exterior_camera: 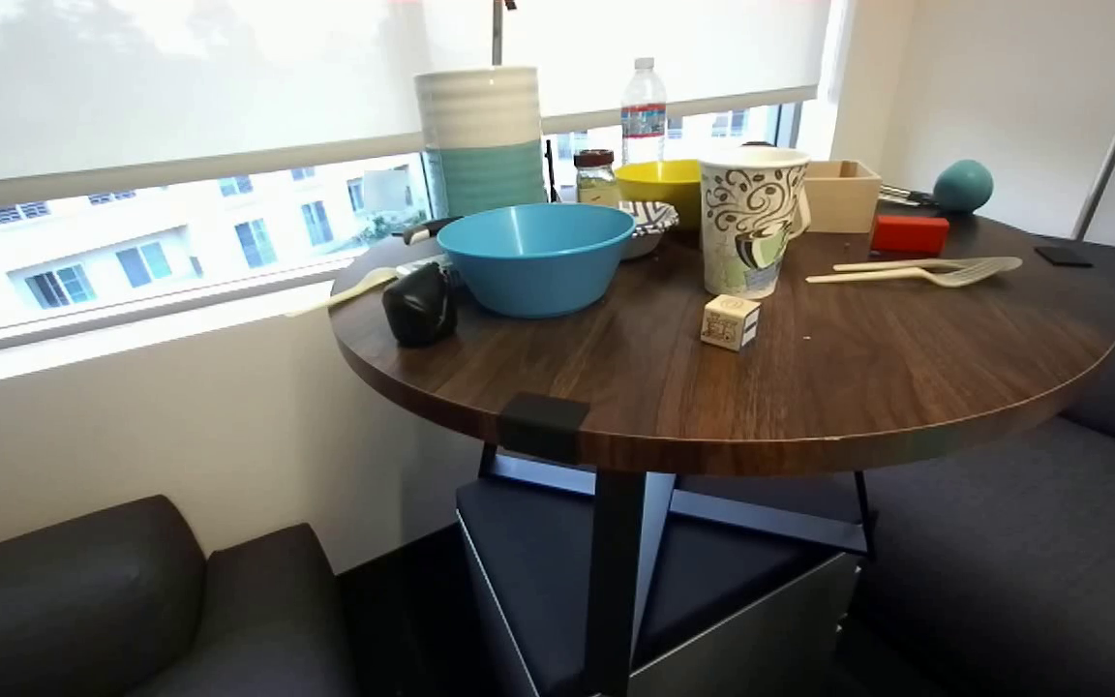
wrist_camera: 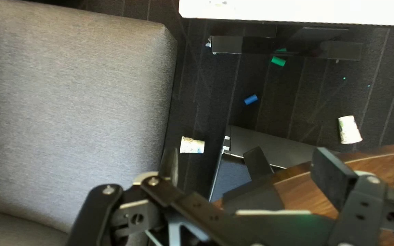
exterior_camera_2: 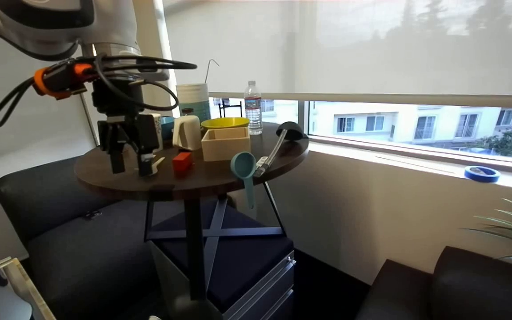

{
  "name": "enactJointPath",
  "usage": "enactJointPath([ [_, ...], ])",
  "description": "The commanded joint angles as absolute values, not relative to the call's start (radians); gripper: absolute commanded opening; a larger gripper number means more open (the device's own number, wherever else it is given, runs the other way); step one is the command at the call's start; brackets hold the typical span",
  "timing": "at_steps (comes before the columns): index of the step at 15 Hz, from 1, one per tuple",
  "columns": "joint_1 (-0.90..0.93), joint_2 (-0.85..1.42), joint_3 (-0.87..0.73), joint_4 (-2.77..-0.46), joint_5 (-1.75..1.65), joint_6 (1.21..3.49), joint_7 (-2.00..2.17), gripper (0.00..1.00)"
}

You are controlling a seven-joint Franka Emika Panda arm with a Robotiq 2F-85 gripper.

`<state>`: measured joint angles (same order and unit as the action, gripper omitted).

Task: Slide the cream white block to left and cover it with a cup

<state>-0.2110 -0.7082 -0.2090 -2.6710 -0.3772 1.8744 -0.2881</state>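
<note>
The cream white block (exterior_camera: 730, 322) sits on the round wooden table in an exterior view, with dark print on its faces. The cup (exterior_camera: 749, 227) stands upright just behind it, mouth up, with a dark swirl pattern and green print. In an exterior view the cup (exterior_camera_2: 157, 129) is partly hidden behind my gripper (exterior_camera_2: 131, 168), and I cannot make out the block there. My gripper is open and empty, beyond the table edge on that camera's side. In the wrist view my open gripper (wrist_camera: 251, 171) shows widely parted fingers over the table edge and floor; block and task cup are out of view.
A blue bowl (exterior_camera: 536, 259) and a black object (exterior_camera: 420, 306) stand left of the block. Wooden forks (exterior_camera: 916, 271), a red block (exterior_camera: 909, 234), a tan box (exterior_camera_2: 226, 144) and a white mug (exterior_camera_2: 188, 132) are near the cup. Similar cups (wrist_camera: 192, 145) lie on the floor.
</note>
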Motion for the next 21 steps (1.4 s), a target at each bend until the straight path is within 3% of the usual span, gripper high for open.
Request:
enactJointPath([
  [1, -0.103, -0.773, -0.149, -2.677, -0.305, 1.798, -0.309, 1.0],
  [9, 0.15, -0.823, -0.026, -2.658, 0.145, 1.782, -0.145, 1.0],
  [16, 0.122, -0.767, 0.223, -2.716, 0.176, 2.22, 0.194, 1.0],
  [21, 0.063, -0.675, 0.361, -2.686, 0.097, 2.254, 0.444, 1.0],
])
